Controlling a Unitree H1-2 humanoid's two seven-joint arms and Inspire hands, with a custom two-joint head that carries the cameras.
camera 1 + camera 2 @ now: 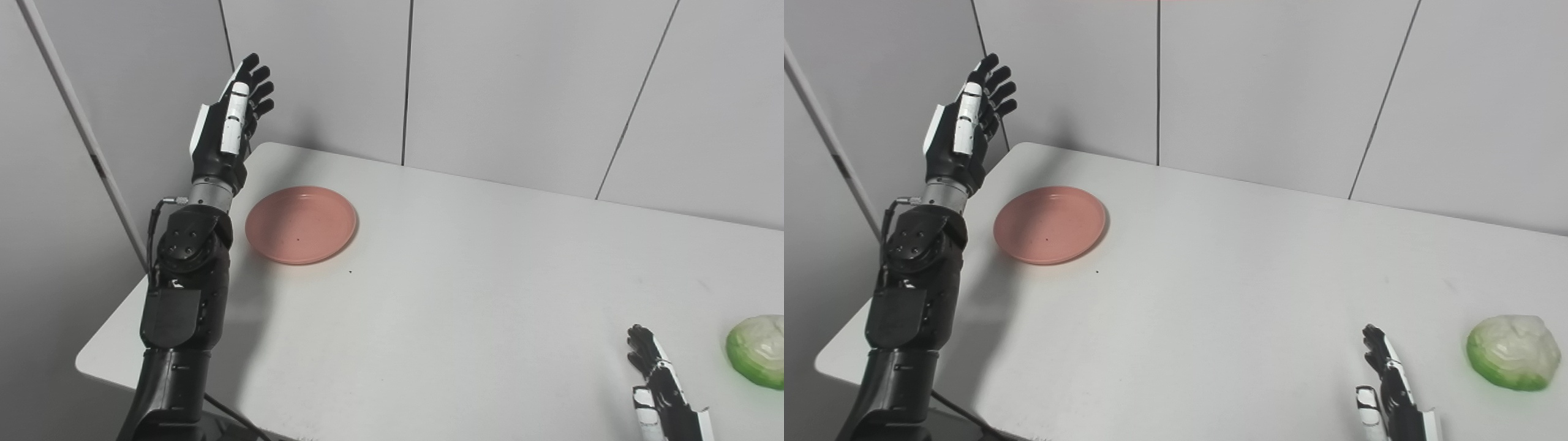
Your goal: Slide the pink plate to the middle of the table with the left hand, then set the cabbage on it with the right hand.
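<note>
While the pink plate (1049, 225) sits unmoved at upper left and the cabbage (1513, 360) lower right, both steps remain: left hand (965, 122) raised, spread, empty; right hand (1387, 386), seemingly open, holds nothing.

You see a white counter (465, 294) with rounded corners; its surface is plain, with a few small dark specks. Behind it stand grey wall panels (520, 86), divided by thin dark seams. A black cable (236, 416) runs under the near left edge.
</note>
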